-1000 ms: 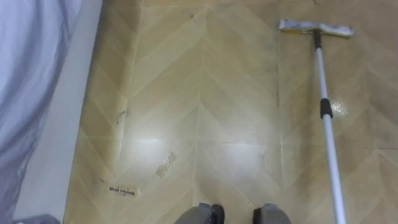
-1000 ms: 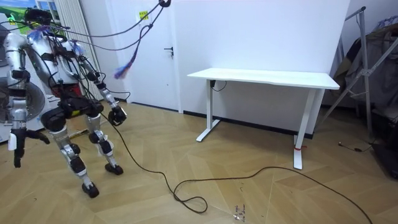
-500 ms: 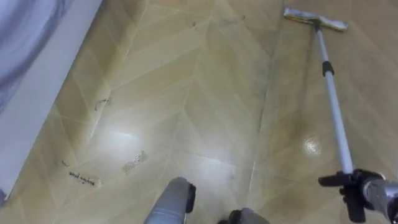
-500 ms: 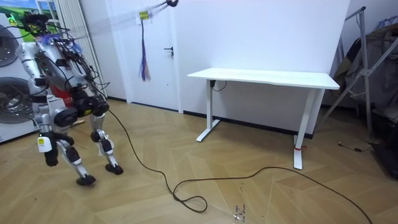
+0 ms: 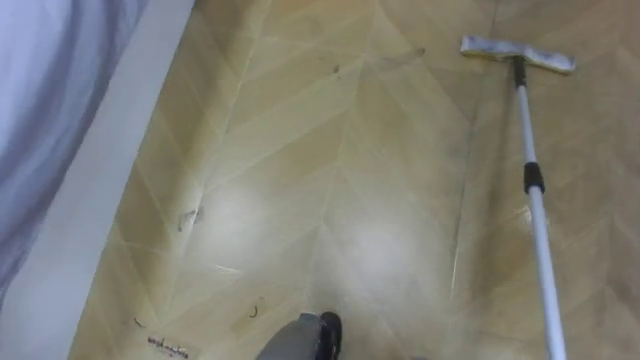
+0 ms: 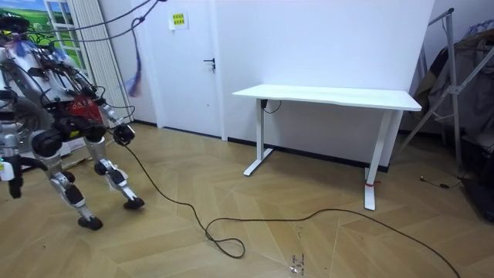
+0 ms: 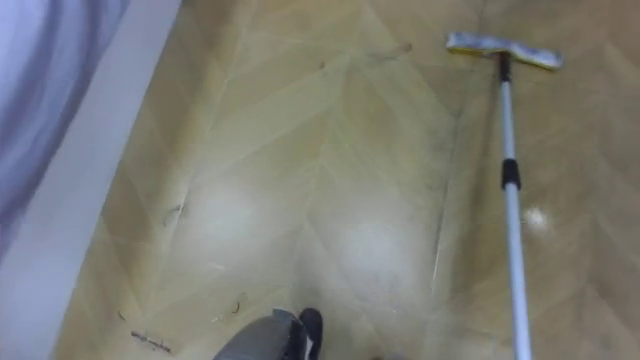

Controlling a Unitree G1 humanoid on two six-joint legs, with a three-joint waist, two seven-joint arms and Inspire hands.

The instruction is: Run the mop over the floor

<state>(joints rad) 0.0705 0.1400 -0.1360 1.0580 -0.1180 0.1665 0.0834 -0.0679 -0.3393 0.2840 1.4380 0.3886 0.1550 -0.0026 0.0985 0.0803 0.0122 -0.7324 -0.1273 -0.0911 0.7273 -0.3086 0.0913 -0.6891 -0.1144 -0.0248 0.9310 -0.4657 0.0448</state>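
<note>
**Fig.** Mop floor, pass in hand.

**Fingers:** cannot tell for either hand whether they are apart or closed. Both show v. small in the room view: one hand (image 6: 11,174) hangs low at the far left edge, the other hand (image 6: 123,133) sits at an arm's end left of centre. Which is the robot's left or right cannot be told there.

**Mop:** no grip on it is visible.
- The pole (image 5: 538,235) runs from the lower right edge of the eye views to the upper right, w/ a black collar (image 5: 534,178) partway along.
- The pole's lower end leaves the frame.
- The mop head (image 5: 517,52) lies flat on the floor (image 5: 330,130) at upper right, crosswise to the pole.

**Floor:** herringbone wood.
- Two pale sheens at centre could be wet film or lamp glare; not decidable.
- Dark scuffs (image 5: 187,216) show at mid-left and small debris (image 5: 166,346) at lower left.
- Both lie near the white strip (image 5: 110,210) slanting down the left side, below the pale cloth (image 5: 45,90) at upper left.

**Stance:** robot is upright at the room view's left, well apart from the white table (image 6: 332,96).

**Progress (judgement):** not finished. The head is on the right-hand lane, and the scuffs and debris by the white strip look untouched, so the left lane remains.
</note>
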